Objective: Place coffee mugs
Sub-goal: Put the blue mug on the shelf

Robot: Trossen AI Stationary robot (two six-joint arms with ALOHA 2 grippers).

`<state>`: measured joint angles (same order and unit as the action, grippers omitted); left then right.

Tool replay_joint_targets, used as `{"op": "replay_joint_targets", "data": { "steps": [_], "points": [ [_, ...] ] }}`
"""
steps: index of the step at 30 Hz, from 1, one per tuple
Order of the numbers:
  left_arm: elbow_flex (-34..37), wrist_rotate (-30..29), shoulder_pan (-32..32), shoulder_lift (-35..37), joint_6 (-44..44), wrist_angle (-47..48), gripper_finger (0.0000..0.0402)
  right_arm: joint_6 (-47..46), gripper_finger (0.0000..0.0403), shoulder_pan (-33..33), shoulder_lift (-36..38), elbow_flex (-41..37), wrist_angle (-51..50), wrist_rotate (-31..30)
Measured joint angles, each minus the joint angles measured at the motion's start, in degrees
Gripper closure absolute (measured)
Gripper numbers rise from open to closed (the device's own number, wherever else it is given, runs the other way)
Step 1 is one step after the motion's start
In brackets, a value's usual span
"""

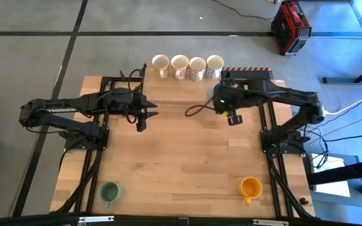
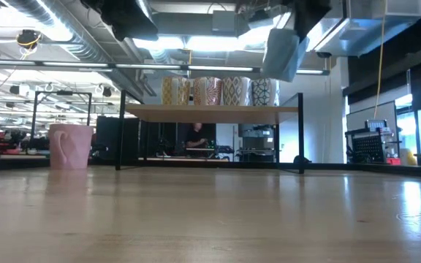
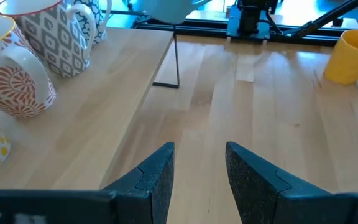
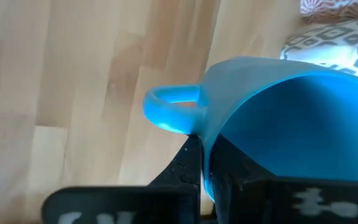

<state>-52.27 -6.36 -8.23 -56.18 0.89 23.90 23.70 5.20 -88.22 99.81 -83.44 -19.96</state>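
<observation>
A light wooden table (image 1: 181,157) is carrying a green mug (image 1: 109,192) at its near left corner and an orange-yellow mug (image 1: 251,187) near right. Four patterned mugs (image 1: 187,65) are standing in a row on a raised shelf (image 2: 210,112) (far edge).

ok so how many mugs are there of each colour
white patterned mugs, on the shelf: 4
pink mug: 1
light blue mug, held in the right claw: 1
green mug: 1
orange-yellow mug: 1
total: 8
</observation>
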Motion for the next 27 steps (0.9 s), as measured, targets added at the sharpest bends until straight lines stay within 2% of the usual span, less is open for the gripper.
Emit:
{"op": "replay_joint_targets", "data": {
  "steps": [8,14,27],
  "points": [
    [0.00,0.01,0.00,0.00,0.07,-0.13,0.0263,2.22,0.0403,7.17,-7.51,4.48,-3.10,6.67],
    [0.00,-0.12,0.00,0.00,0.09,-0.16,0.0263,3.17,0.0403,10.04,-8.83,4.64,-3.50,10.85],
    [0.00,-0.18,0.00,0.00,0.07,-0.20,0.0263,6.68,0.0401,13.05,-8.90,4.63,0.49,12.05]
  ]
}}
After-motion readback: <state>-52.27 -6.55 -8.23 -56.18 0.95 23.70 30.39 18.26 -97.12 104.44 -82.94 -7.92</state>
